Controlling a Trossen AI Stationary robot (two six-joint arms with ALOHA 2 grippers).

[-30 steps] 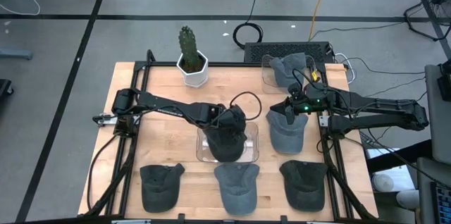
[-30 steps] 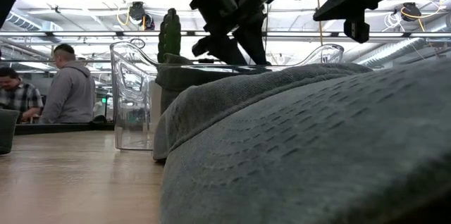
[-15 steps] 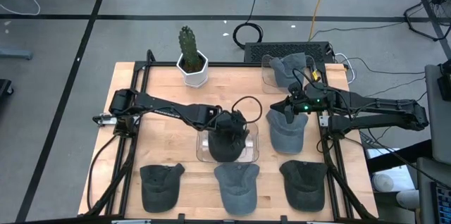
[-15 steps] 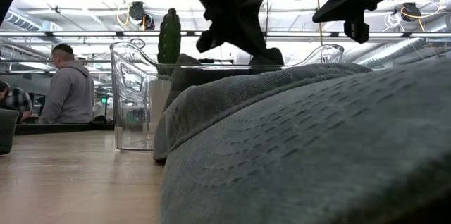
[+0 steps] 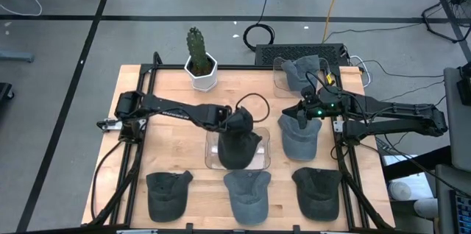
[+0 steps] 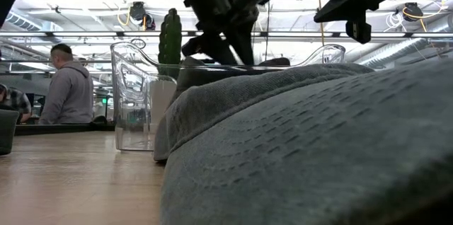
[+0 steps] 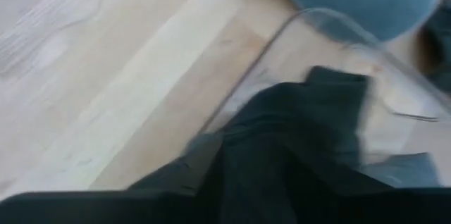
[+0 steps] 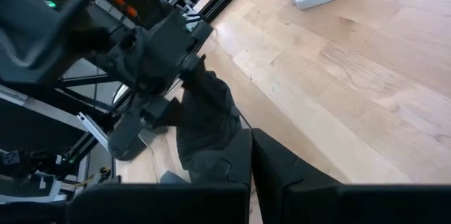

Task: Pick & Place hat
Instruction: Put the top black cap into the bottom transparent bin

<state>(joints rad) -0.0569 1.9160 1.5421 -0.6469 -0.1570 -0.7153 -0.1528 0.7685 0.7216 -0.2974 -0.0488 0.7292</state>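
A dark cap is seen lying in the clear plastic bin at the centre of the wooden table, its fabric bulging above the rim. The left gripper is held just above the bin's 12 o'clock edge, over the cap's back part; whether its fingers are spread or pinching the fabric cannot be told, as they are hidden by the wrist from above and blurred in the left wrist view, where only dark cloth and the bin's curved clear wall are made out.

The right gripper is parked at 3 o'clock of the bin, above the back of a grey-blue cap; its two fingers are pressed together with nothing between them.

Three more caps are laid in a row along the table's 6 o'clock edge — a dark one at the left, a grey-blue one in the middle, a dark one at the right. A second clear bin with a grey cap inside is placed at 1 o'clock, and a cactus in a white pot at 11 o'clock.

In the low view, a person in a grey hoodie is seen in the room behind.
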